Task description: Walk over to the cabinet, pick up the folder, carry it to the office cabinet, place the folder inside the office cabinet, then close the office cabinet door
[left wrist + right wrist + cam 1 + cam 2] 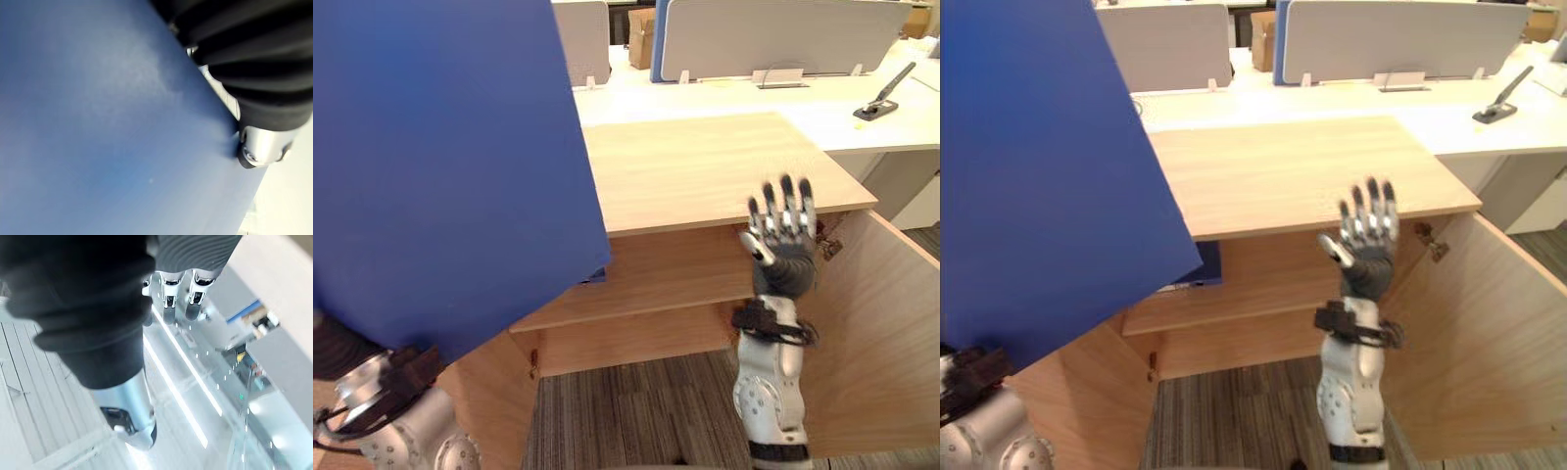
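Observation:
A large blue folder (450, 166) is held up at the left, covering much of the view. My left hand (259, 147) grips its lower edge from behind; in the left wrist view a silver part of it presses on the folder's face (112, 122). The light wooden office cabinet (705, 166) stands in front with its door (881, 333) swung open to the right and a shelf (656, 284) showing inside. Raised before the cabinet's front edge is my right hand (783, 230), fingers (168, 298) straight and pointing up, holding nothing.
A dark blue item (1200, 269) lies on the shelf's left part, half hidden by the folder. Behind the cabinet stand white desks (862, 122) with grey partition screens (773, 34), a cardboard box (641, 34) and a black stapler-like tool (881, 98). Striped carpet (636, 411) lies below.

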Motion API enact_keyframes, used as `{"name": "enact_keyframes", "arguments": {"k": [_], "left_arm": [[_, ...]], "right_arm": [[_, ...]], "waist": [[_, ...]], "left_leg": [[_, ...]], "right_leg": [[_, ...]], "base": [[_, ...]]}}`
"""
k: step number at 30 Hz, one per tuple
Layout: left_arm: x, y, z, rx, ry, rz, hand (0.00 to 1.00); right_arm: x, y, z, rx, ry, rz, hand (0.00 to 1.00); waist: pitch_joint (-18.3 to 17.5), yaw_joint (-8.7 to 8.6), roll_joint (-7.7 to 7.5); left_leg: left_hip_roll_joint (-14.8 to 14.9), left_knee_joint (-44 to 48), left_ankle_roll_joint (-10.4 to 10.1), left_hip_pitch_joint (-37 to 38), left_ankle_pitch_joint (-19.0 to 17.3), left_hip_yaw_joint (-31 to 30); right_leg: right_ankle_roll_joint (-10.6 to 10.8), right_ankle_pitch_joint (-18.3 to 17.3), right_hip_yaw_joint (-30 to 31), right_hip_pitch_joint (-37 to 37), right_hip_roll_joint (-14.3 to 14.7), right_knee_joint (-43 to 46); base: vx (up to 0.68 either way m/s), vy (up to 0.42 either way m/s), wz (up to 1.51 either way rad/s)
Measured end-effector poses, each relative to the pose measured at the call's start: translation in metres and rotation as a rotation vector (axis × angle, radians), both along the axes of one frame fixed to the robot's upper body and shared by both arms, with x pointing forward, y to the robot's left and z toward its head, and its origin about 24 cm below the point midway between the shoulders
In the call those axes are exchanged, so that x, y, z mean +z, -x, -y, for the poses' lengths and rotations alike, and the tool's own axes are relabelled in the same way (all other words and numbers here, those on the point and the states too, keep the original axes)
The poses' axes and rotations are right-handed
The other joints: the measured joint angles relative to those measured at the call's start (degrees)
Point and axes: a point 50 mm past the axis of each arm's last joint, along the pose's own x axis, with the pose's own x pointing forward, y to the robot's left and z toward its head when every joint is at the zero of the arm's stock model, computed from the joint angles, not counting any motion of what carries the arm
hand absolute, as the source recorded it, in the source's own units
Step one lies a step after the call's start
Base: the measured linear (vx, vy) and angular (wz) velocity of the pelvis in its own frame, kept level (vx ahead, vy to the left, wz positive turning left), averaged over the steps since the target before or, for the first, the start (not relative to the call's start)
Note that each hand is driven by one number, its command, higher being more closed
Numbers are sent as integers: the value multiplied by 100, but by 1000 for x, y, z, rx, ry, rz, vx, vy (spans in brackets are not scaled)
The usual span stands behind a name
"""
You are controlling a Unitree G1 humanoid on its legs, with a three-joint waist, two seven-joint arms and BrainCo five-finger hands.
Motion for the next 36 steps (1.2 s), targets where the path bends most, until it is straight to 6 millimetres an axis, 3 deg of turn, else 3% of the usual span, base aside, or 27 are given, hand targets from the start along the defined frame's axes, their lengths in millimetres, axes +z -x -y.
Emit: {"name": "enact_keyframes", "arguments": {"k": [3, 6, 9, 20, 25, 26, 36], "left_arm": [[-2, -8, 7, -39, -3, -16, 100], [-2, -15, 14, -86, 4, -10, 100], [-6, -19, 17, -110, 8, -28, 100], [-15, -27, 20, -163, 32, -67, 100], [-13, -27, 18, -176, 11, -61, 100], [-12, -26, 18, -176, 9, -52, 100], [-6, -25, 18, -204, -50, -19, 100]], "right_arm": [[28, -7, -39, 228, 6, 135, 0], [36, -17, -64, 390, 2, 155, 0], [34, -28, -78, 470, 1, 112, 0], [17, -58, -99, 587, 96, -57, 0], [23, -63, -99, 635, 234, -40, 0], [27, -64, -99, 652, 308, -18, 100], [52, -66, -91, 724, 616, 101, 100]], "waist": [[0, 41, 0], [0, 148, 0], [0, 214, -1], [-1, 277, 1], [-9, 287, 1], [-16, 287, 0], [-269, 289, -7]], "left_leg": [[11, 2, -1, 1, -1, 1], [-2, 1, 0, 6, -1, -3], [-5, 5, 1, 6, 0, -31], [-4, 6, 1, -1, 18, -103], [-3, -18, -6, 0, 33, -122], [-2, -29, -10, 3, 41, -125], [8, -47, -16, -12, 47, -133]], "right_leg": [[0, 0, 0, 1, 8, -1], [0, 0, -4, 10, -4, 3], [0, 0, -29, 28, -11, 6], [-2, -2, -90, 52, -16, 19], [-4, -3, -100, 53, -17, 25], [-4, -3, -101, 52, -17, 27], [-5, -2, -100, 41, -13, 28]], "base": [[0, 0, 0], [0, 0, 0], [-19, 9, 4], [-8, 2, 2], [0, 0, 0], [0, 0, 0], [0, 0, 0]]}}
